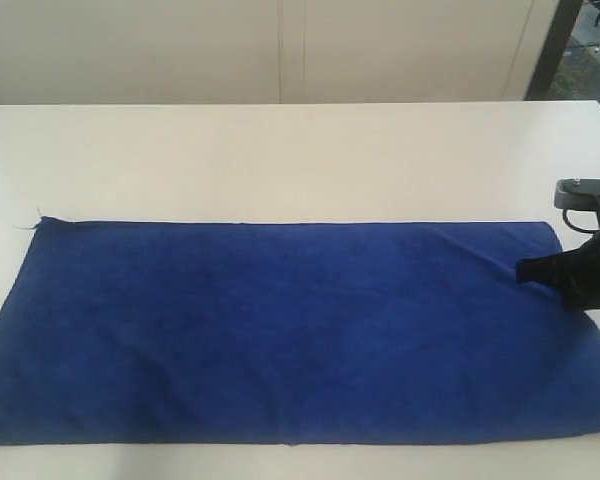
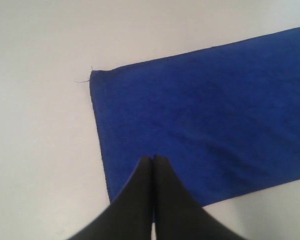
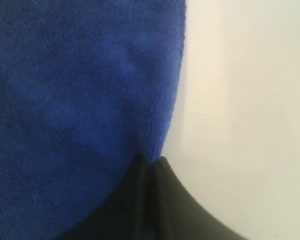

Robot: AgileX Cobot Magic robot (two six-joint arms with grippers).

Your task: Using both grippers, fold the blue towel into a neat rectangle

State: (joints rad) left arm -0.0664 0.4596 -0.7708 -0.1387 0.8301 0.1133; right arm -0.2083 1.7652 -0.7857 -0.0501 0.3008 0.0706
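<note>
Lying lengthwise left-right across frame, towel point(image 1: 280, 330) is pinched at right end by right gripper point(image 1: 525, 272); left gripper point(image 2: 153, 159), closed empty, is poised over other end.

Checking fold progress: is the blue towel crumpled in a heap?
No, the blue towel lies spread flat on the white table.

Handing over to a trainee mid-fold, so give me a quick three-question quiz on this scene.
1. True or false: the left pincer is wide open.
2. The right pincer sits at the blue towel's: A) right short edge, B) far long edge, C) middle?
3. Fill in: the towel lies spread on a white ____.
Key: 1 false; 2 A; 3 table.
</note>
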